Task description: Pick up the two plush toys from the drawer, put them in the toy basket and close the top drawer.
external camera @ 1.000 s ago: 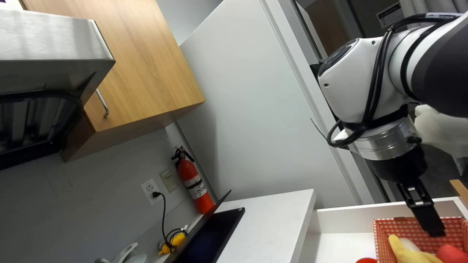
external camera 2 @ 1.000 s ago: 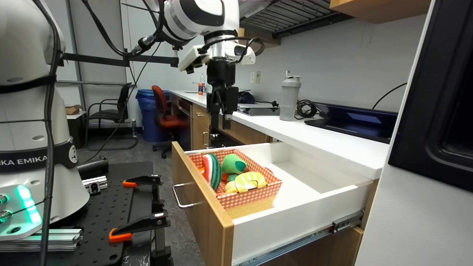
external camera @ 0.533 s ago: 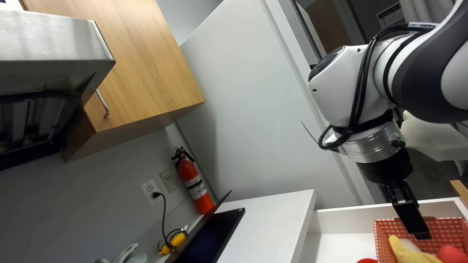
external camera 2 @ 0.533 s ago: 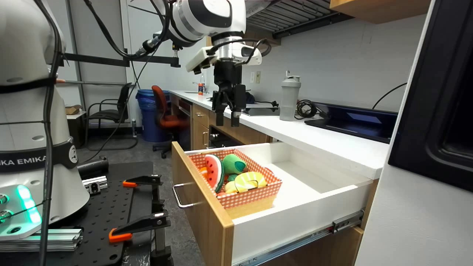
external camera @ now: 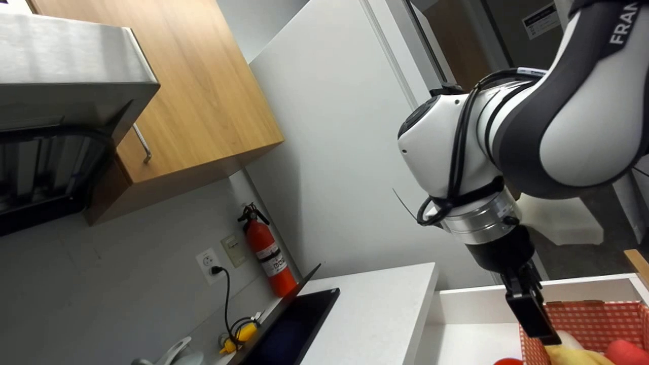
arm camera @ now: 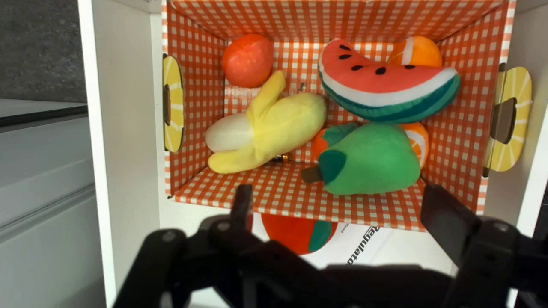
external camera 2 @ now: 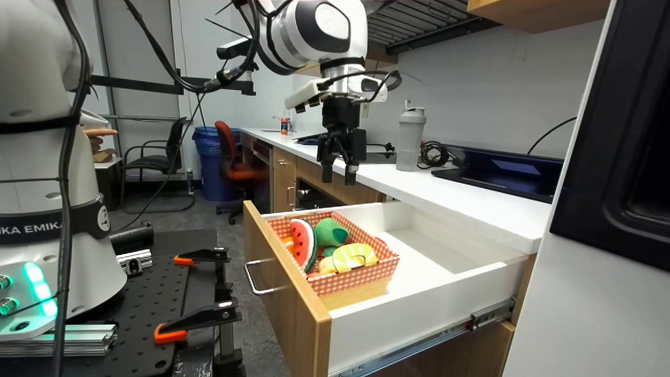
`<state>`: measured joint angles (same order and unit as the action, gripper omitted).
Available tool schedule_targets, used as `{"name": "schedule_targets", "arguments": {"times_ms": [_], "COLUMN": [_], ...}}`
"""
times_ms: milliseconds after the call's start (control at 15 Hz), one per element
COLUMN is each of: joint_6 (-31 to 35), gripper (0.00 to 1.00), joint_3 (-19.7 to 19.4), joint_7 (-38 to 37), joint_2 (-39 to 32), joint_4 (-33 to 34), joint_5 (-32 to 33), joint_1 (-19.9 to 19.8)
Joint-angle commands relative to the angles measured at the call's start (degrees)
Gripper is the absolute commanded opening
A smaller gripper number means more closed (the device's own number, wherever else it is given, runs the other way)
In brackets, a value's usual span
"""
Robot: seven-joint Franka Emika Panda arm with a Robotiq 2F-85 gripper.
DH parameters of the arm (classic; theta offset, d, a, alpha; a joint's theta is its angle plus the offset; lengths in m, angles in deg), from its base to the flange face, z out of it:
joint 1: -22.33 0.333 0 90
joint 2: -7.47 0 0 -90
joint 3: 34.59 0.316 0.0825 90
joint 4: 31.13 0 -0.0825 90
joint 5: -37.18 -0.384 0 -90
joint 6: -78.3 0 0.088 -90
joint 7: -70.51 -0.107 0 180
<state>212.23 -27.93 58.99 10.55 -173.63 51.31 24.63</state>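
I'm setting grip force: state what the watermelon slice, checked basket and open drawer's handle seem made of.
Watermelon slice: likely stuffed fabric, matte, with puffy edges. Checked basket: perhaps matte card or fabric on board; its walls stand flat. Handle: probably polished metal, given bright highlights.

White wood-fronted drawer (external camera 2: 419, 256) brightly lit. Underside of brushed-steel range hood (external camera: 66, 96) sunk in shadow. Pale glare caught on open black laptop (external camera 2: 500, 173). In wrist view, black gripper fingers (arm camera: 447, 222) blurred, red-and-white checked basket (arm camera: 278, 188) sharply rendered.
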Motion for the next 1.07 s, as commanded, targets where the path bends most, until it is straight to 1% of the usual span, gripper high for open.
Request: {"name": "schedule_targets", "arguments": {"times_ms": [0, 267, 533, 1000], "joint_6": [0.3, 0.2, 0.0, -1.3], "gripper": [1.0, 1.0, 1.0, 0.99], "joint_3": [-0.5, -1.0, -2.4, -5.3], "joint_7": [-2.3, -5.4, -7.6, -10.3], "joint_2": [-6.7, -12.7, -18.6, -23.2], "joint_4": [5.5, 10.6, 16.4, 21.7], "joint_5": [1.0, 2.7, 3.4, 3.5], "joint_1": [0.8, 2.0, 3.5, 6.5]}}
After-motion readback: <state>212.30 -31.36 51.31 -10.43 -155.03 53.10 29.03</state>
